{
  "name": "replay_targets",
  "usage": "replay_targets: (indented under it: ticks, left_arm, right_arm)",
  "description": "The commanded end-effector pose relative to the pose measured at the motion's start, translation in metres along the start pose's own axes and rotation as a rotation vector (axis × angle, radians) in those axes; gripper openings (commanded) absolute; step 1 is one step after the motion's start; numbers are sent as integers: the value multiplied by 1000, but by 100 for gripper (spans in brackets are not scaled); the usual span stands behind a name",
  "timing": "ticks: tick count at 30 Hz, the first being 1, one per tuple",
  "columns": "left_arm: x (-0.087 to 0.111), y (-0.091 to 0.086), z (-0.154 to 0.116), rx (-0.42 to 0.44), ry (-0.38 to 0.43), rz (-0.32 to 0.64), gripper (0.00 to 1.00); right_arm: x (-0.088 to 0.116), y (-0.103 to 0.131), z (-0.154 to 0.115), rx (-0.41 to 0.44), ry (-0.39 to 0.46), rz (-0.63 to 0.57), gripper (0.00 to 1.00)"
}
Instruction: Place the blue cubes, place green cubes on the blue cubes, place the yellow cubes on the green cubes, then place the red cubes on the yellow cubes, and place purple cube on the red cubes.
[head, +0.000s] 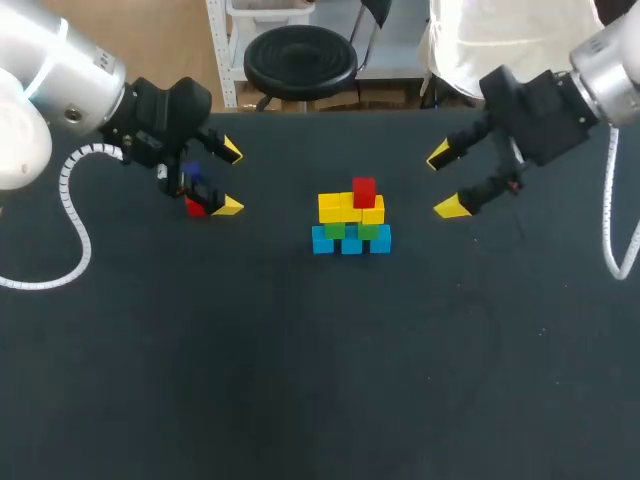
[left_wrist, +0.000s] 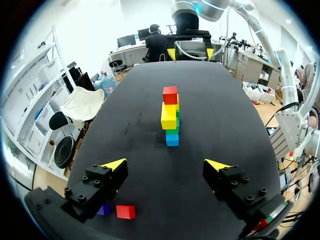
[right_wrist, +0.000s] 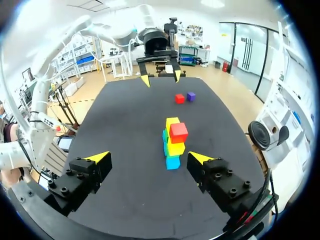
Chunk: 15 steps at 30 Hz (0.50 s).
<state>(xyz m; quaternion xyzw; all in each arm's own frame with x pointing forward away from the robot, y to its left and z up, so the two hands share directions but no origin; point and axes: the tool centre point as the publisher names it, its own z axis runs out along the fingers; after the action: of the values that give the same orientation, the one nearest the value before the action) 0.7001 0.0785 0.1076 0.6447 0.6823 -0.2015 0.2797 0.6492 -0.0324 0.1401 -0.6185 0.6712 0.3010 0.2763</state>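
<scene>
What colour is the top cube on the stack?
Red: the top cube shows best in the right wrist view.

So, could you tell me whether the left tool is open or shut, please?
Open. The left tool shows yellow tips wide apart, nothing between them; the loose red cube lies by one finger, not gripped.

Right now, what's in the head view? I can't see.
A stack of small cubes, blue, green, yellow, then red, stands centred. The open left end effector is by a red cube; the open right end effector is empty.
</scene>
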Motion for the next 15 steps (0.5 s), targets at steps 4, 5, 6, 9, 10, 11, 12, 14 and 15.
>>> replay_targets:
  ticks: [4,5,6,9,10,11,12,14,15]
  left_arm:
    - [0,0,0,-1,1,1,100]
    - [0,0,0,-1,1,1,100]
    - [0,0,0,-1,1,1,100]
    - [0,0,0,-1,1,1,100]
    - [1,3,-3,-8,-27,0,100]
    - [4,5,-5,-23,-32,7,100]
    - [9,9,-6,-41,-19,9,100]
    - [24,17,-7,-54,-2,-22,100]
    - [32,22,-7,-54,22,-35,100]
  right_arm:
    - [-1,4,-2,8,5,1,100]
    - [-1,4,-2,8,5,1,100]
    - [-1,4,-2,8,5,1,100]
    - [-1,4,-2,8,5,1,100]
    - [-1,4,-2,8,5,1,100]
    - [-1,4,-2,8,5,1,100]
    - [-1,4,-2,8,5,1,100]
    - [-1,4,-2,8,5,1,100]
    - [-1,4,-2,8,5,1,100]
